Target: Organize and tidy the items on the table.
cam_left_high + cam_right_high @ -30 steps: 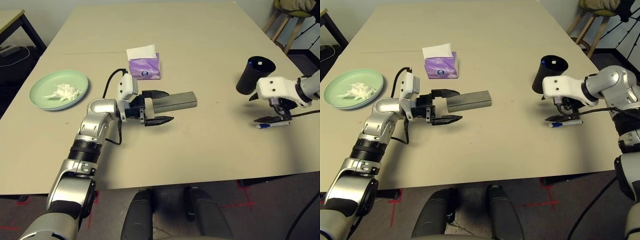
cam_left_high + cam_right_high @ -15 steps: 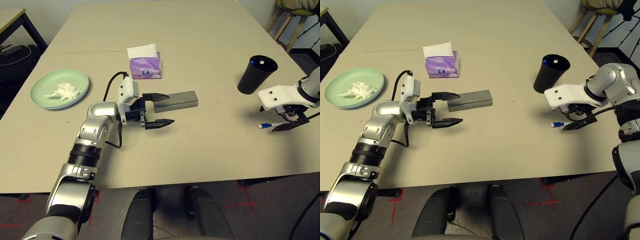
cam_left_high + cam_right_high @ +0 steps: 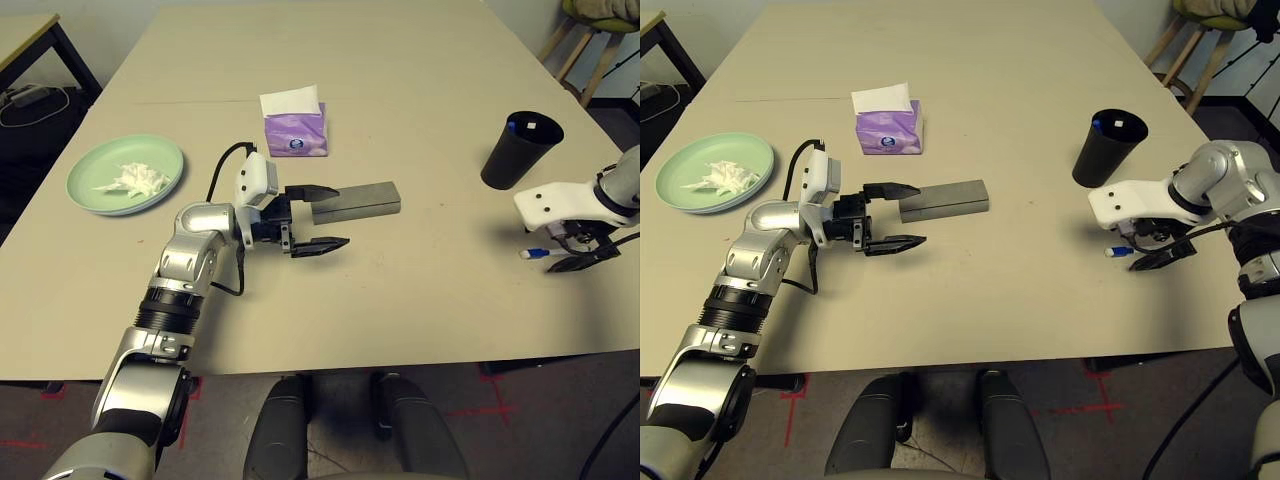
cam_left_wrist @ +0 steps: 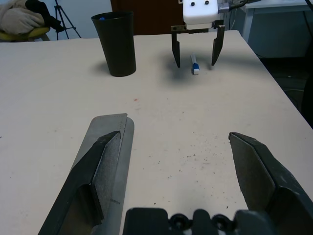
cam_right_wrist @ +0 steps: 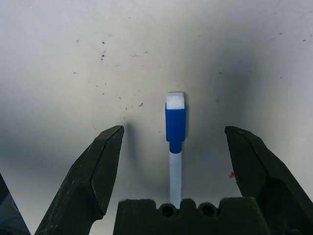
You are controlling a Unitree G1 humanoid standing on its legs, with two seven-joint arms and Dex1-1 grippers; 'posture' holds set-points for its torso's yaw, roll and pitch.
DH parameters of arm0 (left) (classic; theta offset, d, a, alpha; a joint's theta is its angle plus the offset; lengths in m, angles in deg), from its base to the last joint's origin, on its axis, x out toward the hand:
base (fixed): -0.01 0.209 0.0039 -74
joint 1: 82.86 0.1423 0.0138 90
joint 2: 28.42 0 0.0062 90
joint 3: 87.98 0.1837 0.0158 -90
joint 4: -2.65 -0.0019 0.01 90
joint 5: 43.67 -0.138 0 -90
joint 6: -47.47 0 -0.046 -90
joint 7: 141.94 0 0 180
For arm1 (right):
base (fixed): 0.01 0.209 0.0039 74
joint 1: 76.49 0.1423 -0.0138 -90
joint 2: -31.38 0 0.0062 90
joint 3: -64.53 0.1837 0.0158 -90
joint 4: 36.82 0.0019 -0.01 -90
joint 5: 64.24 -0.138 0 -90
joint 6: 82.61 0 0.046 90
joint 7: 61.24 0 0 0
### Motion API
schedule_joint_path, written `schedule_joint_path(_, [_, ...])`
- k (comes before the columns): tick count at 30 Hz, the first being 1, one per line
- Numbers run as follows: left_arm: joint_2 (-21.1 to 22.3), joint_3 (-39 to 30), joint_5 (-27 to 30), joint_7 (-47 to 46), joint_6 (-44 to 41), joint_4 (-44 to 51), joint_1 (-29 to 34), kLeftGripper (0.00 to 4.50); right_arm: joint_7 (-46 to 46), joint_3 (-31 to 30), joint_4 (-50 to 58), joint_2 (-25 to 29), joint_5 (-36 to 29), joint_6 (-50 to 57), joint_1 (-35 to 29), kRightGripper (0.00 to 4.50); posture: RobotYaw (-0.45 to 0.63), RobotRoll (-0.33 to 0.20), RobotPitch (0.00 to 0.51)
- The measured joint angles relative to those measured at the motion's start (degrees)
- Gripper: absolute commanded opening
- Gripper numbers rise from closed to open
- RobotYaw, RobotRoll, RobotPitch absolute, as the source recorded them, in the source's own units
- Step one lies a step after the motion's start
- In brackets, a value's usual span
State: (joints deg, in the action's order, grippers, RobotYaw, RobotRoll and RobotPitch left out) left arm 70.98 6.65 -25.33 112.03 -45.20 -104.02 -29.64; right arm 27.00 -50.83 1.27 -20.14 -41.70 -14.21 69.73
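Tabletop: big, beige, far half bare, wide open strip along the near edge between the two arms.

Left arm reaches in from the near-left edge, left claw spread wide well above the tabletop. Far finger is above the left end of the case, well clear of it; near finger is over bare top. Nothing clamped. Left wrist view: case runs along one finger, open surface between the fingers.

Right arm comes in from the right edge. Right claw points down near the near-right corner, fingers apart, straddling the pen without gripping it. Right wrist view: pen lies flat on the top, midway between the two fingers, clear gap each side, blue cap end pointing away from the wrist.

Plate: pale green, near the left edge, well apart from the left arm. Tissue crumpled white, lying in the plate.

Case: grey oblong, flat, middle-left of the top, long side roughly parallel to the near edge. Free room on its right all the way to the cup.

Cup: black, upright, near the right edge, beyond the right claw and apart from it. Something blue and white shows inside at the rim.

Tissue pack: purple, white sheet sticking up, just beyond the case, not touching it.

Pen: blue-white, smallest item, close to the right edge.
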Motion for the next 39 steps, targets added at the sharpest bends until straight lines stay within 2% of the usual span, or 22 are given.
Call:
schedule_joint_path(8, [0.31,-0.01,-0.03,-0.06,-0.07,0.01,0.00,4.50,-1.40,0.01,0.30,0.05,0.14,1.02,-1.37,4.47,0.15,0.000,0.200])
schedule_joint_path(9, [0.31,-0.01,-0.03,-0.06,-0.09,0.01,0.00,4.50,-1.47,0.01,0.33,0.08,0.14,1.02,-1.42,4.31,0.15,0.000,0.200])
schedule_joint_path(12, [0.33,-0.01,-0.05,-0.06,-0.14,0.01,0.00,4.50,-2.92,0.00,0.26,0.12,0.43,0.46,-1.59,3.54,0.15,0.000,0.197])
schedule_joint_path(20, [0.38,-0.01,-0.09,-0.45,-0.28,0.03,0.01,4.50,-4.59,0.05,-0.06,0.31,0.71,-0.20,-1.62,0.46,0.15,0.000,0.189])
schedule_joint_path(29, [0.49,0.00,-0.20,-0.48,-0.27,-0.20,-0.04,4.50,0.81,1.86,-0.57,1.15,-1.32,2.27,-0.47,0.40,0.13,0.000,0.175])
schedule_joint_path(35, [0.42,0.00,-0.23,-0.41,0.32,-1.66,-1.17,4.50,3.76,6.62,4.51,1.03,-10.06,13.71,-0.52,0.40,0.11,0.000,0.163])
schedule_joint_path(39, [0.01,0.08,-0.34,-0.42,0.77,-2.68,-1.55,4.50,2.86,13.03,13.49,-1.82,-17.04,26.64,-2.89,0.40,0.11,0.000,0.155])
